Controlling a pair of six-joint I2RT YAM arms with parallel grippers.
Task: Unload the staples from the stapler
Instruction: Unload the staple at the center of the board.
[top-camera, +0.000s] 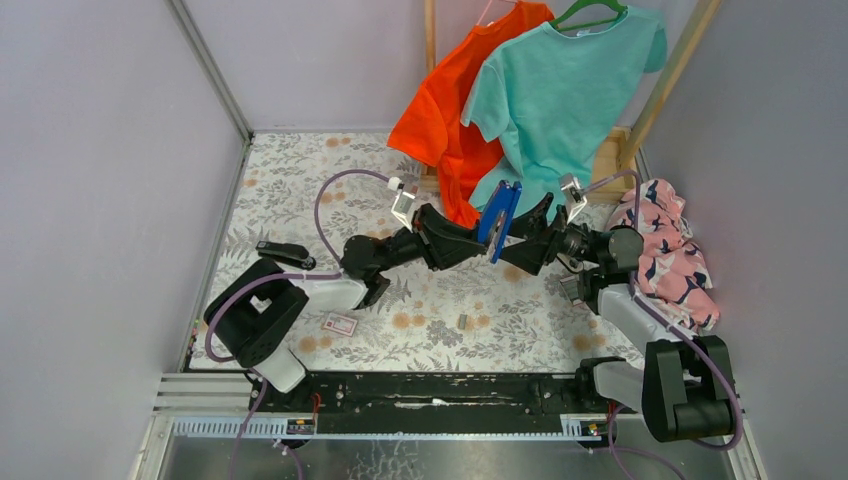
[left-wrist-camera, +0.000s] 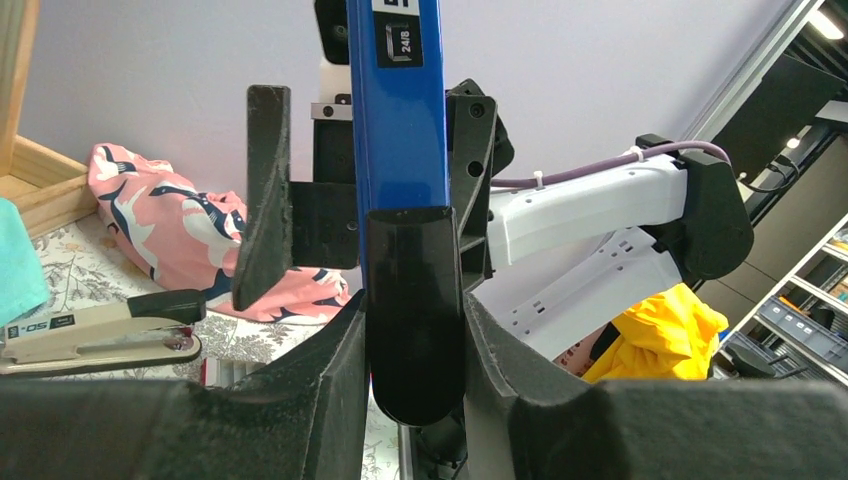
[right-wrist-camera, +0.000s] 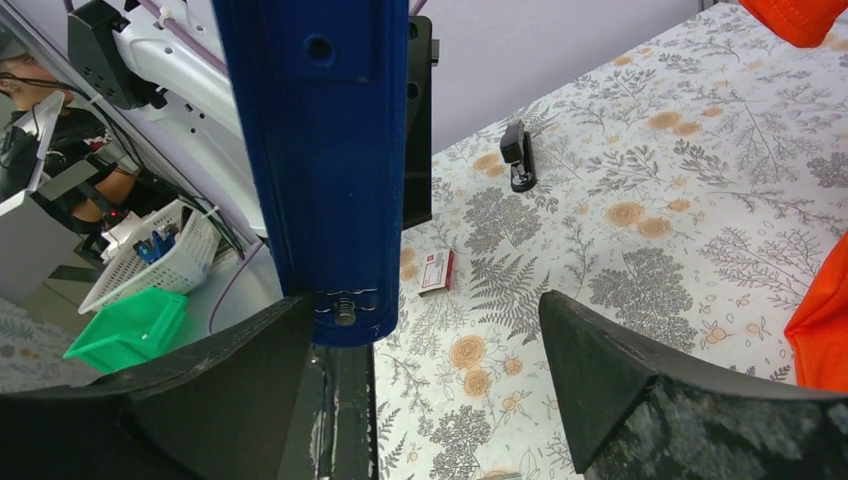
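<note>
Above the desk (top-camera: 545, 312), the left end effector (left-wrist-camera: 413, 340) pinches the blue bar (left-wrist-camera: 398, 120) marked 24/8, the right end effector (right-wrist-camera: 425, 320), spread just short of it, isn't lined up squarely, while the black stapler (top-camera: 283, 250) lies far left on the desk

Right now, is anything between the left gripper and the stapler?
No object visible on the way to the stapler, but the left gripper is shut on the blue bar in mid-air; the open right gripper is just short of it.

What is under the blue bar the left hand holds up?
Below the blue bar only the flowered tablecloth shows; the patch straight beneath is hidden by the bar itself.
</note>
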